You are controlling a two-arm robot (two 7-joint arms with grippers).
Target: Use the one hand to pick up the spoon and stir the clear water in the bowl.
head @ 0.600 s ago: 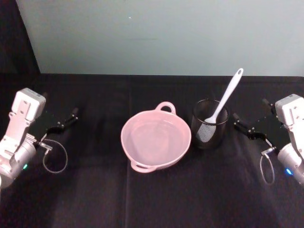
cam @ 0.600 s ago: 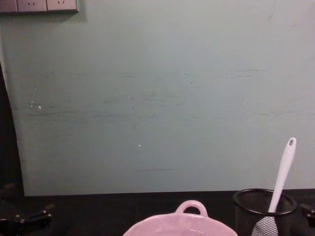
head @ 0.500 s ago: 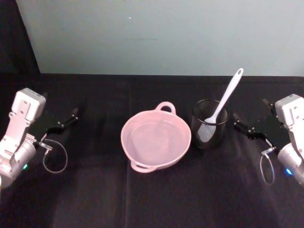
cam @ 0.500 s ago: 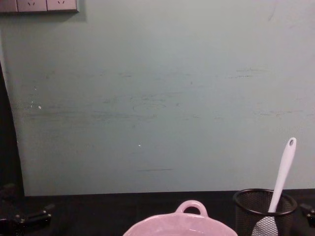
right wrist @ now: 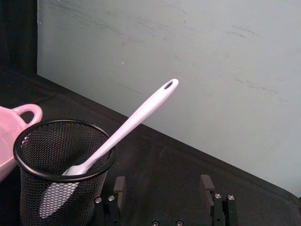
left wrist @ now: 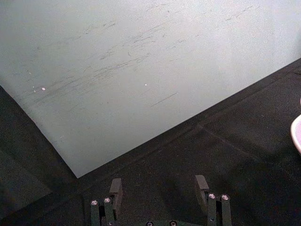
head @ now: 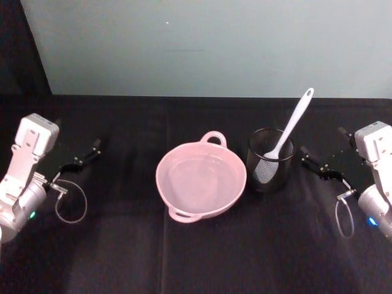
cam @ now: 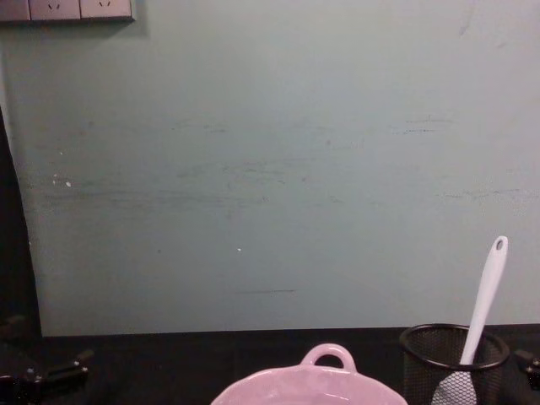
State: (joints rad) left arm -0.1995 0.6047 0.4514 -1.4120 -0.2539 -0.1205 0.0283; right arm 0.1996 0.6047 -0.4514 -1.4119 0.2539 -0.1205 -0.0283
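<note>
While the spoon [head: 293, 125] leans in the mesh cup [head: 282, 173] right of centre, just beside the bowl [head: 160, 174] holding water [head: 202, 180] at mid-frame, I see my right gripper [head: 321, 141] at the right edge and my left gripper [head: 76, 138] at the left edge, both with fingers apart.

Open black worktop [head: 202, 257] lies between the right claw [head: 321, 142] and the black mesh cup [head: 270, 160]. The spoon [head: 293, 122] handle leans clear above the cup's rim, with air all round it. The pink bowl [head: 201, 179] stands just beside the cup's left, crowding that side.
</note>
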